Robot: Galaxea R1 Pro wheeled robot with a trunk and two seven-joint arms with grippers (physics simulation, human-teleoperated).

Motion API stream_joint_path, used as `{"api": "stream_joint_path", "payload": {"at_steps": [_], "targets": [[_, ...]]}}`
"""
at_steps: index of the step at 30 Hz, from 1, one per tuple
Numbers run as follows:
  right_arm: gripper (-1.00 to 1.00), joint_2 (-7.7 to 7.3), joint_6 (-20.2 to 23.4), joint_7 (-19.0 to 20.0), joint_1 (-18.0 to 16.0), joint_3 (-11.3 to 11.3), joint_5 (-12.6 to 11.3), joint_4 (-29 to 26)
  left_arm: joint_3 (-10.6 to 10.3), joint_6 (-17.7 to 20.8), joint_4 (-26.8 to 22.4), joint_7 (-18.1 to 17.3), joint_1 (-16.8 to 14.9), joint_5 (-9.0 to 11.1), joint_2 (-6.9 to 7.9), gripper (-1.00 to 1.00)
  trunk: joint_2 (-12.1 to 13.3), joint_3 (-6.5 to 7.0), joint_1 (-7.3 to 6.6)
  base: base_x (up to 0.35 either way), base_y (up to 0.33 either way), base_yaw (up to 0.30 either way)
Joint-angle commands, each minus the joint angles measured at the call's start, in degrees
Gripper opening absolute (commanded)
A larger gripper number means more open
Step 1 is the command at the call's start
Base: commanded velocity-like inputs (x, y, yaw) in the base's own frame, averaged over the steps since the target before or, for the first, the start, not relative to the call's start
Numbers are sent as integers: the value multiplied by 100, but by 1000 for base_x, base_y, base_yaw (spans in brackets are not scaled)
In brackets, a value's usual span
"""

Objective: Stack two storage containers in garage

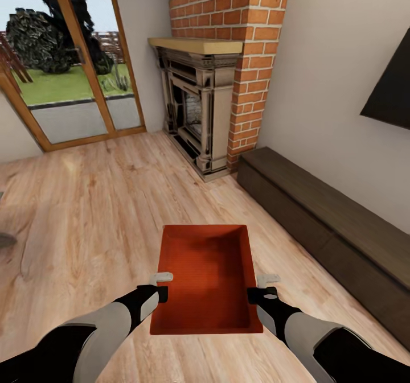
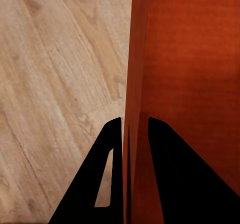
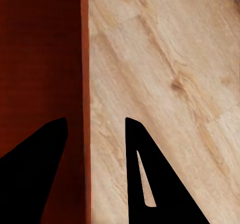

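Left gripper point(image 2: 135, 129) was pinched tight on the near left wall of the storage container point(image 1: 206, 280), one finger inside and one outside. Right gripper point(image 3: 95, 129) straddled the opposite wall, but I saw a clear gap between its outer finger and the rim, so it sat partly open around the wall. I had the orange-red bin level between both arms, above the light wood-plank floor point(image 1: 85, 201), facing the brick fireplace point(image 1: 210, 115), with the dark low cabinet point(image 1: 330, 229) to its right.
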Motion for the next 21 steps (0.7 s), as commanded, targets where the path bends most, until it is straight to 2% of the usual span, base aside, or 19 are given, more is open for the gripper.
{"api": "stream_joint_path", "payload": {"at_steps": [1, 21], "targets": [[-100, 2, -28, -31, -4, 40, -65, 5, -126, 37, -9, 42, -1, -11, -1, -100, -4, -5, 0, 0, 0, 300], [-100, 6, -28, -31, -4, 40, -65, 5, -127, 37, -9, 42, 3, -14, -1, -100, -4, -5, 0, 0, 0, 300]]}}
